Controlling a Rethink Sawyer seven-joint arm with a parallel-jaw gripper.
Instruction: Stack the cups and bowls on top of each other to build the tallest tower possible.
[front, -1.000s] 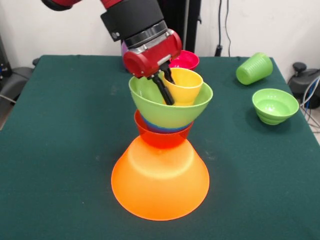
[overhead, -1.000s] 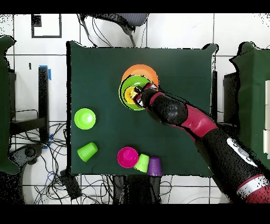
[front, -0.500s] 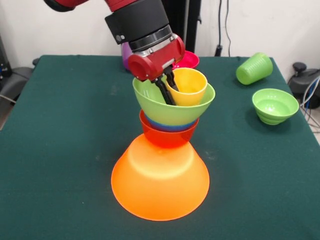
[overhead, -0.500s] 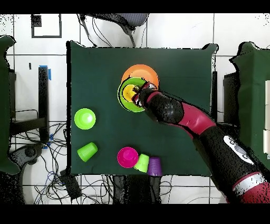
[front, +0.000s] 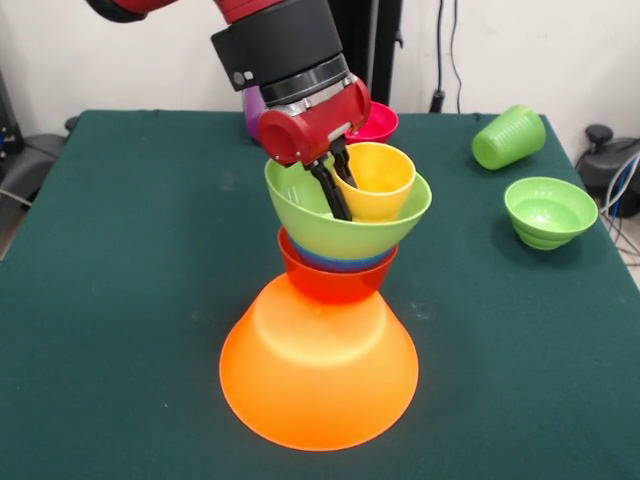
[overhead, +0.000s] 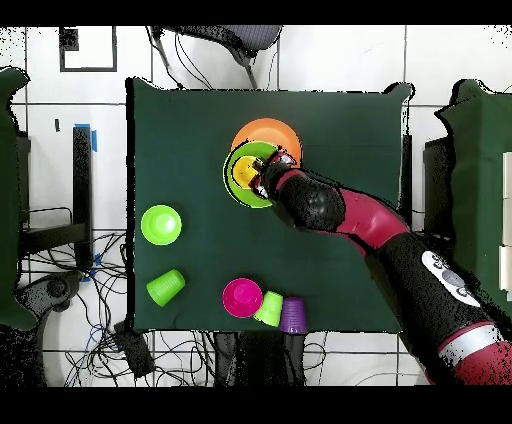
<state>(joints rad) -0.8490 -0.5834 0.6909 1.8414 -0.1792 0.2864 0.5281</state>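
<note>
Item: tower (front: 325, 330). Since a second ago it has shifted slightly.

Stack on the green surface (front: 120, 300): orange base inverted, red-orange bowl (front: 335, 283), blue rim, large light green bowl (front: 350, 220), yellow cup (front: 378, 180) inside.

No legible writing.

My claw (front: 336, 180), reaching down tilted, is pinched narrow on the yellow cup's rim.

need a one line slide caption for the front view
Sawyer gripper pinching the yellow cup's rim atop a tower of bowls built on an upturned orange bowl.
</note>
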